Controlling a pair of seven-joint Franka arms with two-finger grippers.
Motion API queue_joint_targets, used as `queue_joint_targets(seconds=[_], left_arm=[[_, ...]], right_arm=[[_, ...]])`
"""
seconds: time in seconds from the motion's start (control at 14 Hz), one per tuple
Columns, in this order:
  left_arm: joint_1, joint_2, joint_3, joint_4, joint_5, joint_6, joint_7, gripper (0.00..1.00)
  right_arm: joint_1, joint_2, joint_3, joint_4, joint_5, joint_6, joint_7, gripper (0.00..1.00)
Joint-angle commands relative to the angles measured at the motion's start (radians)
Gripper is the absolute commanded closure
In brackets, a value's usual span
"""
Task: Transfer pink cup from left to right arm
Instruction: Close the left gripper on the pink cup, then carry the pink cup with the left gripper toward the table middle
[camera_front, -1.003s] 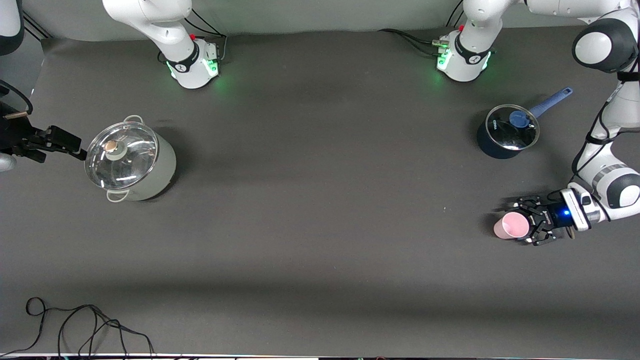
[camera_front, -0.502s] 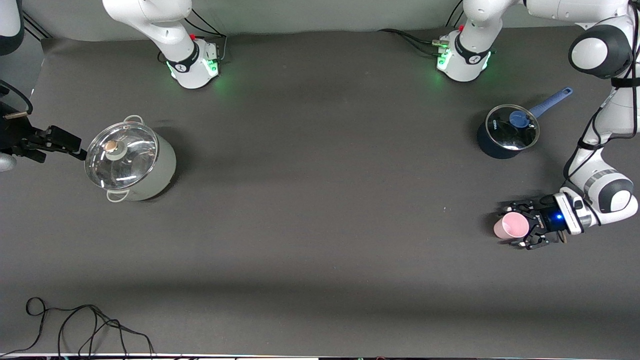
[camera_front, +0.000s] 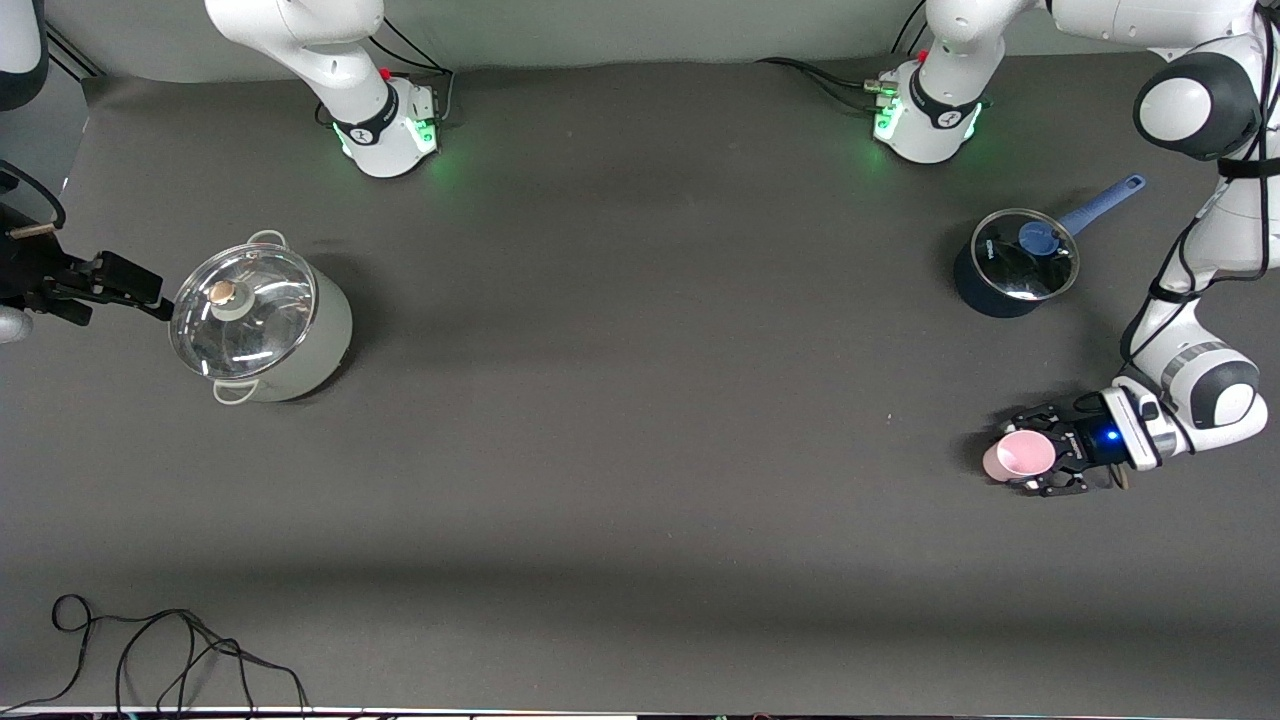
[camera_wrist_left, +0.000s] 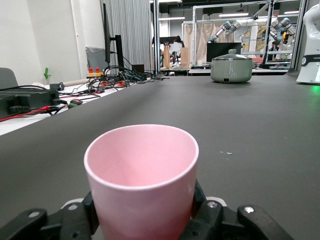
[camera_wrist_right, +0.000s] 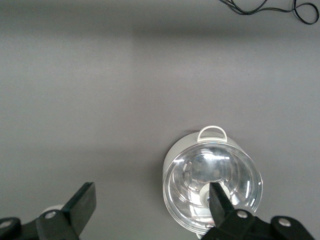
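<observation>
At the left arm's end of the bench, toward the front-camera edge, the left gripper (camera_front: 1040, 462) clamps the pink cup (camera_front: 1020, 455) upright between its fingers; pickup looks complete. The handover has not begun: the right gripper (camera_front: 150, 294), fingers spread and empty, waits beside the lidded grey pot (camera_front: 262, 322) at the right arm's end. No legible writing is visible.

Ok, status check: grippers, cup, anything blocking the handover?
Left gripper shut on pink cup, low over the table's left-arm end. Right gripper open, waiting above the grey pot. Nothing between them.
</observation>
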Motion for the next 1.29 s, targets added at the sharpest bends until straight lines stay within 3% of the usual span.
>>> queue_joint_targets(seconds=[0.0,0.21,0.43,0.57,0.79,1.0,1.22], left_arm=[[-0.022,-0.001,-0.043,0.022,-0.023,0.003,-0.042,1.0],[-0.052,0.0,-0.122,0.024,-0.03,0.058,-0.093,1.0],[-0.086,-0.003,-0.246,0.042,-0.043,0.156,-0.208,1.0],[-0.118,-0.003,-0.355,0.076,-0.043,0.292,-0.302,1.0],[-0.207,-0.004,-0.456,0.129,-0.043,0.544,-0.427,1.0],[-0.315,-0.012,-0.512,0.195,-0.041,0.757,-0.55,1.0],[-0.41,-0.027,-0.539,0.266,-0.038,0.878,-0.631,1.0]], right_arm=[[0.004,-0.019,-0.006,-0.013,-0.001,-0.002,-0.019,0.0],[0.004,-0.019,-0.006,-0.013,-0.001,-0.002,-0.019,0.0],[0.004,-0.019,-0.006,-0.013,-0.001,-0.002,-0.019,0.0],[0.004,-0.019,-0.006,-0.013,-0.001,-0.002,-0.019,0.0],[0.004,-0.019,-0.006,-0.011,-0.001,-0.002,-0.019,0.0],[0.005,-0.021,-0.006,-0.01,-0.001,-0.002,-0.019,0.0],[0.007,-0.025,-0.005,0.009,0.002,-0.035,0.102,0.0]])
